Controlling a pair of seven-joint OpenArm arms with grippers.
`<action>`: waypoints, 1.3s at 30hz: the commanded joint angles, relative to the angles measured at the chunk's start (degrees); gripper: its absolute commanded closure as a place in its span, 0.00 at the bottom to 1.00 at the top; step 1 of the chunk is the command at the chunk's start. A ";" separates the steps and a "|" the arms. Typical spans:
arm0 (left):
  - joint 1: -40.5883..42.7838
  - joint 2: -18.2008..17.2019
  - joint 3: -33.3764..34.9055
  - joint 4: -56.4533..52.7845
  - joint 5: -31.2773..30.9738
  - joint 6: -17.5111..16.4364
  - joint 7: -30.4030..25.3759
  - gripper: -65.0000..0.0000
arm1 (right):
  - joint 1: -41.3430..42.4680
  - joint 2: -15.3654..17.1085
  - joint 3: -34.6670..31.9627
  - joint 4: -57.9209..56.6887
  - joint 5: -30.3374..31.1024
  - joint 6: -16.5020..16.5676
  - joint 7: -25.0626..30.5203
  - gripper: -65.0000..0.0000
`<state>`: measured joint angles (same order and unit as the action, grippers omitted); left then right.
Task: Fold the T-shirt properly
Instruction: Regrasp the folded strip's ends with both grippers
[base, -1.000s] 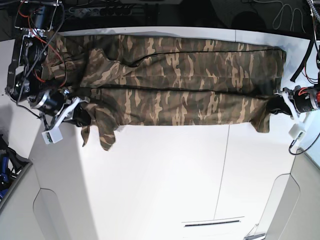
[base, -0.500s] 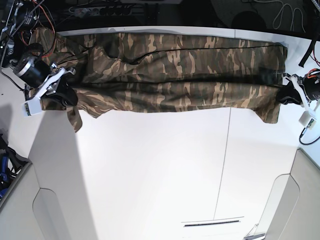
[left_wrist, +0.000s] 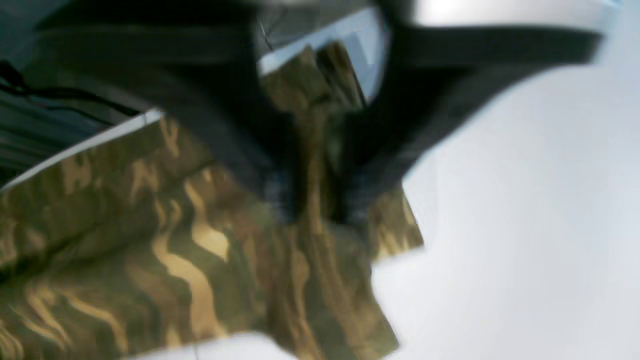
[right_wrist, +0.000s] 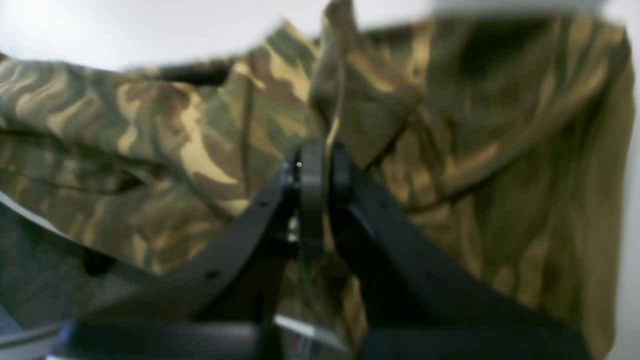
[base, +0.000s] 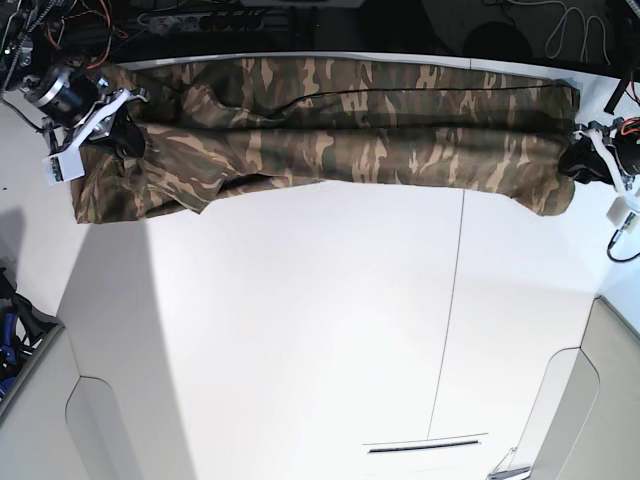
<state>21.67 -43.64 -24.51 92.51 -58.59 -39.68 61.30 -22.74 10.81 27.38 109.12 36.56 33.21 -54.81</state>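
my right jaws (right_wrist: 316, 170) are pinched tight on a thin fold of the t-shirt (base: 340, 130), the pads pressed together with cloth standing up between them. my left jaws (left_wrist: 315, 200) have a ridge of the same cloth running up between the two dark fingers, but that view is smeared and i cannot tell whether they grip it or stand parted around it.

the shirt lies stretched as a long, narrow band between my two jaws, along the far side of the white table (base: 300, 330). beside my right jaws it spreads into a wider, rumpled flap. beside my left jaws a short corner droops past the fingers toward the near side.

i judge it to be light and thoroughly limp. it sags and creases wherever i do not hold it, and it will not keep a line unless both ends are pulled taut. it looks neither slippery nor fragile, so a firm pinch should do no harm. a pinch on one loose layer may let the layers underneath slide away. the best holds, i think, are at the outer corners, through every layer at once, close to the folded edge

i see no container anywhere near my jaws, only cloth and bare tabletop
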 joint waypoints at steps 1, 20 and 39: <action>-0.17 -0.90 -0.70 0.70 -0.72 -0.32 -0.61 0.62 | 0.17 0.37 0.37 0.50 -0.02 -0.02 0.96 0.93; 1.57 5.60 -14.58 0.48 -1.03 2.97 -0.63 0.44 | 0.48 -0.44 7.67 5.53 11.08 0.04 -1.31 0.51; 4.52 11.41 -12.85 -0.87 6.03 2.80 -9.77 0.44 | 5.73 -4.94 0.92 -10.67 3.13 1.14 2.97 1.00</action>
<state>26.17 -30.83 -36.91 91.13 -51.86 -36.69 52.40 -17.47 5.39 28.18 97.36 38.61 34.11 -53.15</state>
